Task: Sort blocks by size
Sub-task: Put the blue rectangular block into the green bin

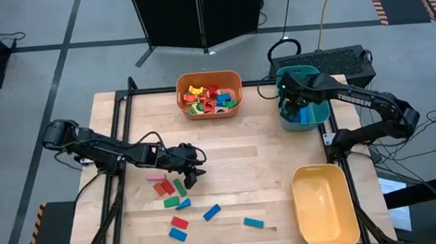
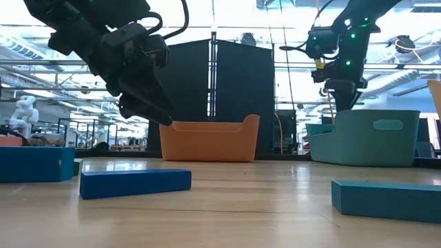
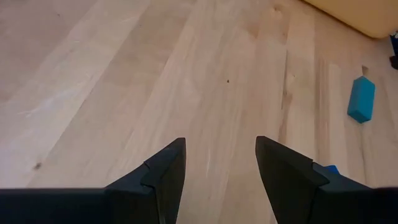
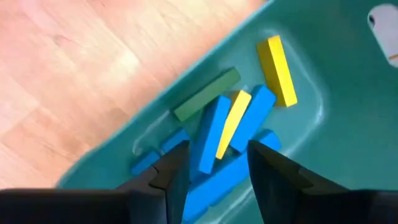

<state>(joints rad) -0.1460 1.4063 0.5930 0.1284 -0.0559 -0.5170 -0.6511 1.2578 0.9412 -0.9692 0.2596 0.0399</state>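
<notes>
Blocks are partly sorted: many fill the orange bin and teal bin, several remain on the desk. Right pincer hangs released over teal; left pincer hovers released, empty, above the leftovers.

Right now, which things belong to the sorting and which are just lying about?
Job:
loose blocks
orange bin of mixed blocks
teal bin of long blocks
empty yellow bin
left gripper
right gripper

Lying about:
black box and cables behind the table
</notes>
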